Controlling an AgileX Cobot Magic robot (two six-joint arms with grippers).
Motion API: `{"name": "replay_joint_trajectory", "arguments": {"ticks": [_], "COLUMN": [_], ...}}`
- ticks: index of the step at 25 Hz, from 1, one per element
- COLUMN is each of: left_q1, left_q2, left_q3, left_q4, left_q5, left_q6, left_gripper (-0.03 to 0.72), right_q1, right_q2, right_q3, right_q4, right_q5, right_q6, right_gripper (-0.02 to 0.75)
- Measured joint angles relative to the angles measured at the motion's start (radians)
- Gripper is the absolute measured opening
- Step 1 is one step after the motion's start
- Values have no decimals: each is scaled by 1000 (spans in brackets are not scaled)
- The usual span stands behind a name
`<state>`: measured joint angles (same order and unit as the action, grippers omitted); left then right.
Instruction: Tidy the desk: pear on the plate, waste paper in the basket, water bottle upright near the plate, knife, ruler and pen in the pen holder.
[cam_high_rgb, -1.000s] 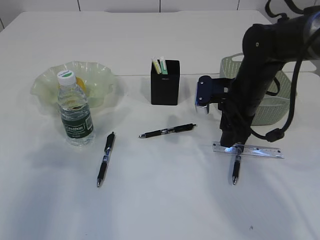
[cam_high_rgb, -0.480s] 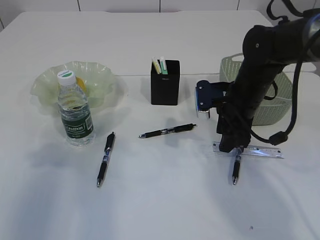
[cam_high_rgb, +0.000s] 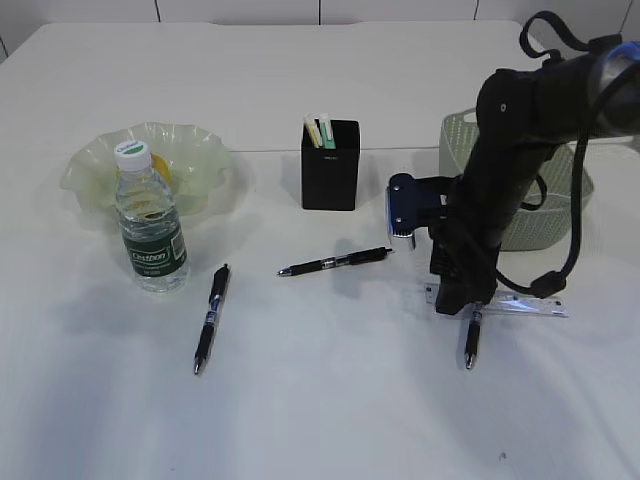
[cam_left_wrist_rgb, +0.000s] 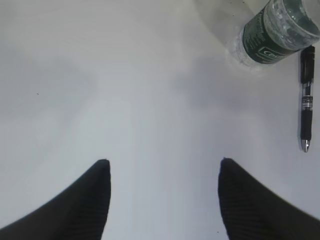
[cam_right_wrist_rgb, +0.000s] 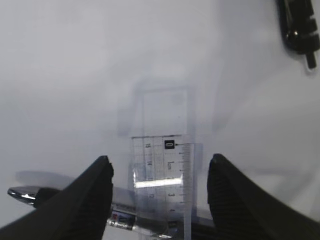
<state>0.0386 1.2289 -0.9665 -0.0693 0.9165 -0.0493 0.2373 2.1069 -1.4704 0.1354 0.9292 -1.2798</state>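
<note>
Right gripper (cam_right_wrist_rgb: 157, 192): fingers spread wide, one on each side of the clear ruler (cam_right_wrist_rgb: 163, 172), gripping nothing. The ruler lies flat on the desk (cam_high_rgb: 330, 420), across a pen (cam_high_rgb: 471, 338), in front of the basket (cam_high_rgb: 555, 210). Left gripper (cam_left_wrist_rgb: 162, 192): parted, empty, above bare desk near the water bottle (cam_left_wrist_rgb: 277, 30).

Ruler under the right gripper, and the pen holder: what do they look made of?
The ruler looks like clear, glossy plastic: the desk and the pen beneath it show through, a bright glare band crosses it, and its markings are printed. The pen holder is opaque matte black with no shine, probably plastic, though coated metal or board can't be ruled out.
</note>
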Motion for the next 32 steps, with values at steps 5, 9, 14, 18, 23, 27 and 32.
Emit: {"name": "replay_joint_trajectory", "arguments": {"ticks": [5,9,14,18,23,27,32], "left_q1": [0,0,0,0,0,0,0], "left_q2": [0,0,0,0,0,0,0], "left_q3": [0,0,0,0,0,0,0], "left_q4": [0,0,0,0,0,0,0], "left_q5": [0,-4,-6,-7,-7,-7,-7], "left_q6": [0,0,0,0,0,0,0], "left_gripper": [475,475,475,475,475,475,475], "right_q1": [0,0,0,0,0,0,0], "right_q2": [18,22,33,37,43,47,51], "right_q3": [0,0,0,0,0,0,0], "right_q4": [-10,-15,-16,-19,-19,-19,-19], "right_q5": [-9,-22,-26,-29,-30,-30,-28], "right_q6": [0,0,0,0,0,0,0], "right_gripper": [452,452,452,452,452,434,349]}}
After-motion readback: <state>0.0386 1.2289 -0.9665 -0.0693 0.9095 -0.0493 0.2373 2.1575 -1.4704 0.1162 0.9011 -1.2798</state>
